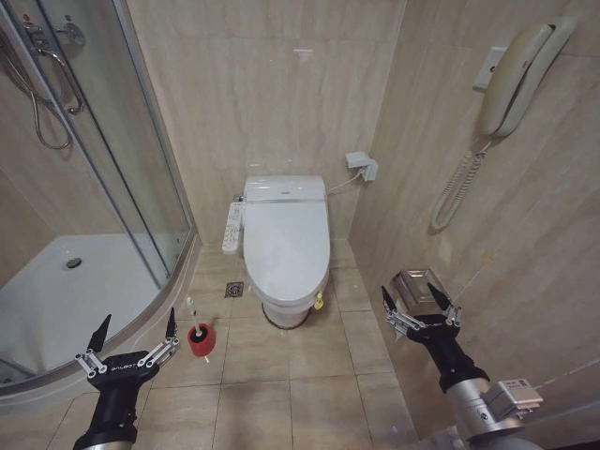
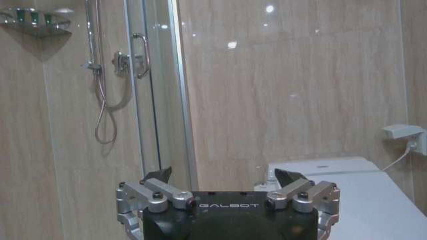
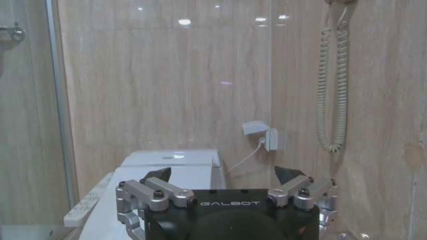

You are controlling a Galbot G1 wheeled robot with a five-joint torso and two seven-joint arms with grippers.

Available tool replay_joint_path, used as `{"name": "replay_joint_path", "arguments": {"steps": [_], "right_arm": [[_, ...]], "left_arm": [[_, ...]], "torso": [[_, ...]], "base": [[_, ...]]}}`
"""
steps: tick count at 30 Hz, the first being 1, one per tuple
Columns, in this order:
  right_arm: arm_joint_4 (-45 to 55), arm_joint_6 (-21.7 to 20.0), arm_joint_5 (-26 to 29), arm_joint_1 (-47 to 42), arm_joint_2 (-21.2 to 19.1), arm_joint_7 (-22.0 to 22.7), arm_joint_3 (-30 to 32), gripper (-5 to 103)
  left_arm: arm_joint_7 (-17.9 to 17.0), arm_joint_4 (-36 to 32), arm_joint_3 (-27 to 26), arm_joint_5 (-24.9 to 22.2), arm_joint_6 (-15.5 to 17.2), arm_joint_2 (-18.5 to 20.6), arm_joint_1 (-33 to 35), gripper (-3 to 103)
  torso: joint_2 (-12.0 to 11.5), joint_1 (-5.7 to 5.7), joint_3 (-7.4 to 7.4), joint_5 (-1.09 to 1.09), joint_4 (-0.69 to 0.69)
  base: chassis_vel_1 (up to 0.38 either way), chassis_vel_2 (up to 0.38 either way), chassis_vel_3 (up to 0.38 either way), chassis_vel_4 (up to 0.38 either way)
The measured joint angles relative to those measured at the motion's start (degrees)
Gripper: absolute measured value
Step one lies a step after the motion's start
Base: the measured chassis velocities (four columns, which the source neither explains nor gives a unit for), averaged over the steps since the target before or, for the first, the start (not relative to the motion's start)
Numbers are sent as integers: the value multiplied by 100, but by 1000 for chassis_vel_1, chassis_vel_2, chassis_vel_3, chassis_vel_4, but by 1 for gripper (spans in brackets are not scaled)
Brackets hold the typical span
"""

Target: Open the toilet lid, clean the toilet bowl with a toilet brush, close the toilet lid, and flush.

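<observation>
The toilet lid lies shut and flat over the toilet bowl against the back wall, with the white button panel along its left side. The toilet brush stands with its thin white handle in a red cup holder on the floor left of the bowl. My left gripper hovers open at the lower left, just left of the brush. My right gripper hangs open at the lower right, near the side wall. In the left wrist view the lid shows beyond the open left gripper, and in the right wrist view the lid lies behind the open right gripper.
A curved glass shower stall with a white tray fills the left. A wall phone with coiled cord hangs on the right wall. A metal toilet paper holder sits on that wall. A floor drain lies left of the bowl. Tiled floor stretches before the toilet.
</observation>
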Motion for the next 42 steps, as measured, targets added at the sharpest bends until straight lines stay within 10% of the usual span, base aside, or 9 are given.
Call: {"name": "replay_joint_path", "arguments": {"steps": [42], "right_arm": [[0, 0, 0, 0, 0, 0, 0, 100]], "left_arm": [[0, 0, 0, 0, 0, -1, 0, 100]], "torso": [[0, -1, 0, 2, 1]], "base": [[-13, -6, 12, 9]]}}
